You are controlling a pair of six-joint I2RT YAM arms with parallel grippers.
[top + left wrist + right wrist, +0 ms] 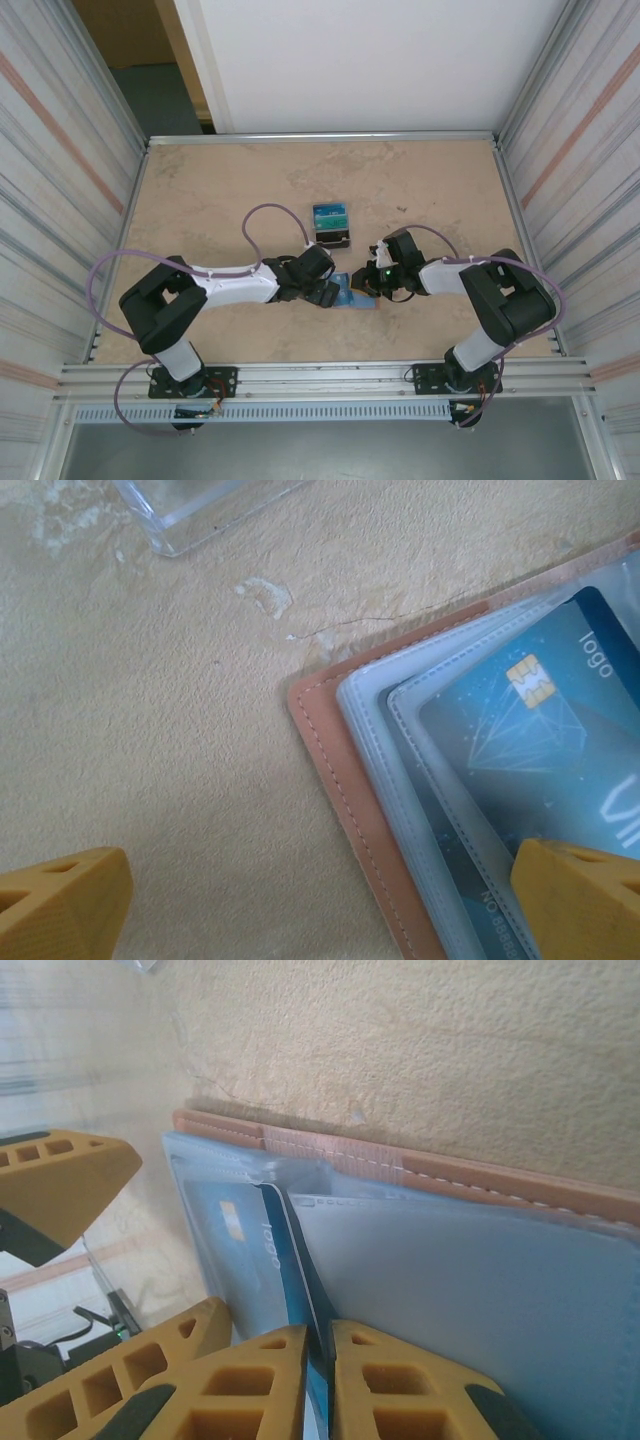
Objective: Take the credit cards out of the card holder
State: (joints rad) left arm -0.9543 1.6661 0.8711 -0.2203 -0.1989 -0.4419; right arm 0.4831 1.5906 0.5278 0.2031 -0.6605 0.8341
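my right gripper (320, 1335) is pinched on the edge of a blue credit card (283, 1250) standing out of a sleeve of the card holder (450, 1172), which lies open on the table (200, 190) between both arms. my left gripper (320, 905) hangs spread wide, one finger over the holder.

Pink card holder (345, 780) open flat; blue credit cards (540, 740) in clr sleeves, 1 edge-up

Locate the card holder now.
Top view: the card holder lies open at centre-front of the table, between the left claw and the right claw, which pinches a card; the dark stand sits just behind it.
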